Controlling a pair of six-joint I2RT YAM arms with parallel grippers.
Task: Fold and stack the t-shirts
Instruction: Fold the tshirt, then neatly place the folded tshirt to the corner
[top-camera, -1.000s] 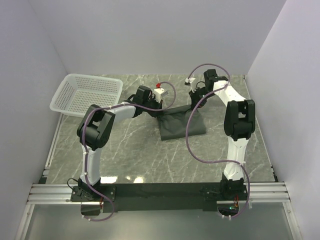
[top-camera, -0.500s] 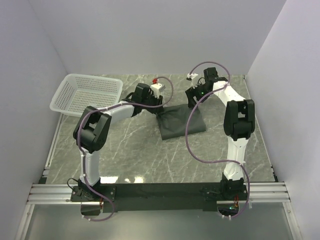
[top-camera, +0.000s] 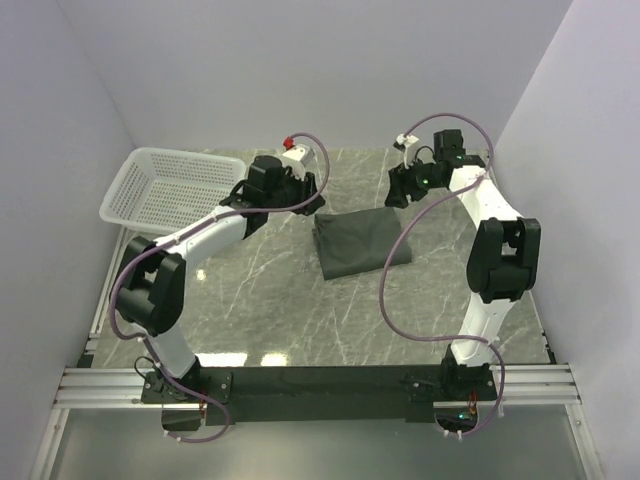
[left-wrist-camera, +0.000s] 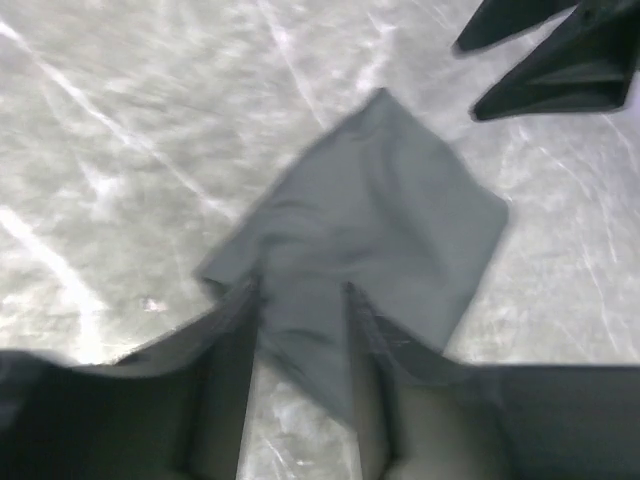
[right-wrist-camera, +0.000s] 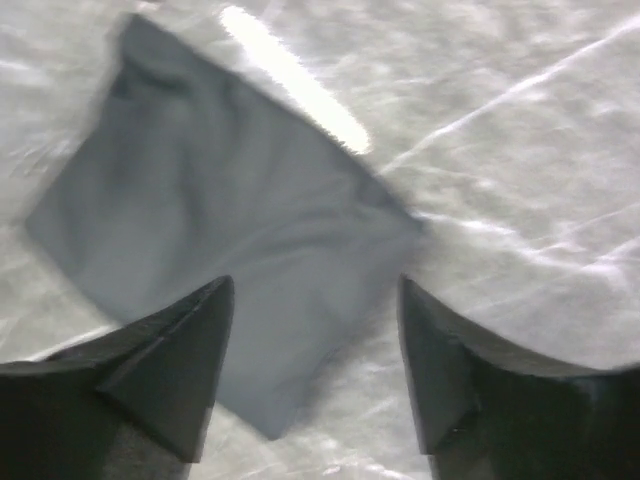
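Note:
The dark grey-green t-shirt (top-camera: 362, 243) lies folded into a flat rectangle on the marble table, mid-back. My left gripper (top-camera: 308, 196) hovers off its far left corner, raised above the table. In the left wrist view that gripper (left-wrist-camera: 300, 290) is open, and the t-shirt (left-wrist-camera: 370, 220) lies on the table below with nothing pinched. My right gripper (top-camera: 395, 192) hangs above the far right corner. Seen from the right wrist, it (right-wrist-camera: 315, 290) stands wide open over the t-shirt (right-wrist-camera: 220, 200), holding nothing.
A white mesh basket (top-camera: 170, 185) stands at the back left, flat on the table. The right gripper's dark fingers (left-wrist-camera: 560, 50) show at the top right of the left wrist view. White walls enclose the table on three sides.
Both grippers were shut on the shirt's far edge; they have opened, let go and risen away. The shirt now lies flat.

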